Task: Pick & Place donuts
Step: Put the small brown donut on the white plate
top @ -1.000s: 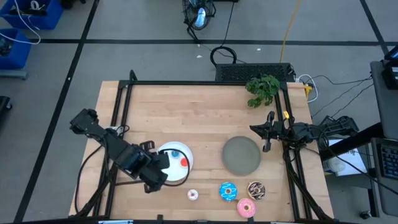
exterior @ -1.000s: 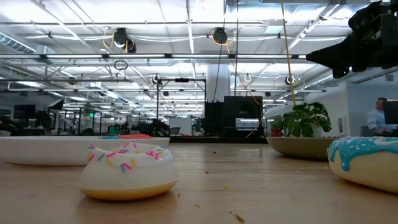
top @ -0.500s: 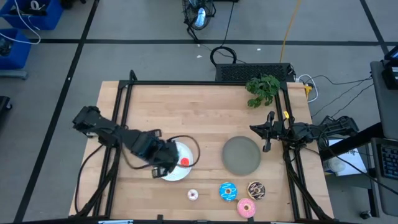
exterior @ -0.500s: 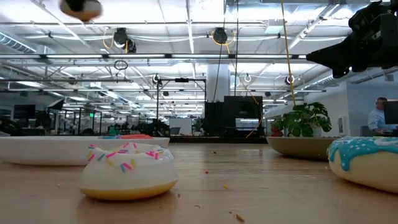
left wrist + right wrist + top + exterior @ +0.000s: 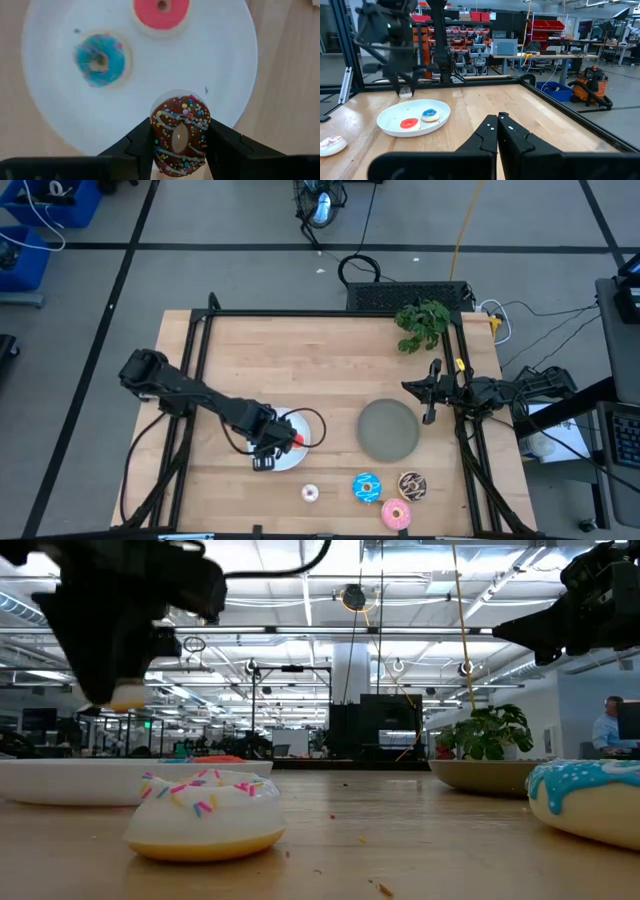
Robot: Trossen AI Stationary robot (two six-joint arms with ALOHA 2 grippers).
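In the high view's lower centre, the dark left arm covers much of the round white plate (image 5: 300, 457). At the low view's right edge, a large blue-iced donut (image 5: 590, 798) is cut off.

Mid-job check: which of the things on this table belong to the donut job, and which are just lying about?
Job:
- tiny brown sprinkled donut in the left gripper
- tiny blue donut and tiny red donut on the white round plate
- tiny whitish donut
- larger blue donut, pink donut, chocolate donut
- grey round plate

Lying about:
- green leafy plant
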